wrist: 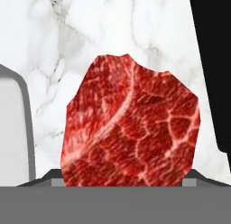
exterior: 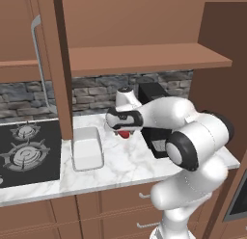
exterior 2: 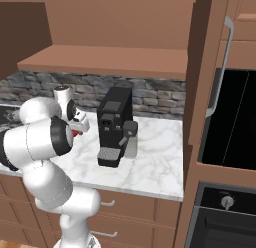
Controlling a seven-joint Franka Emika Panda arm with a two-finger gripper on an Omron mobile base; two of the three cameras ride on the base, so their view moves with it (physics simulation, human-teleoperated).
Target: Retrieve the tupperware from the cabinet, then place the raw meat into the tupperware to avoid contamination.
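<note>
1. Hanging above everything, the cabinet (exterior: 144, 59) is standing open, its wooden shelf bare and one door (exterior: 60, 64) swung out edge-on over the worktop's left part

2. Carrying the rest, the marble worktop (exterior: 120, 165) is running from the black hob (exterior: 26, 153) at its left end to the tall side panel at its right end

3. Reaching low over the middle of the worktop, the white arm (exterior: 193, 141) is pointing its gripper (exterior: 124, 132) down near the back edge, just left of the black coffee machine (exterior 2: 115, 127)

4. Sitting on the worktop, out of the cabinet, the tupperware (exterior: 87, 147) is lying just left of the hand and a little nearer the front edge, its long axis running front to back

5. Filling the space between the fingertips in the hand view, the raw meat (wrist: 133, 123) is showing as a red spot under the hand from the left base; the jaws are standing wide, one either side of the lump, and whether they are already gripping it or merely straddling it I cannot tell

6. Judging from this, the coming move is turning on a short carry leftward and slightly toward the front edge, ending over the tub's open top
</note>
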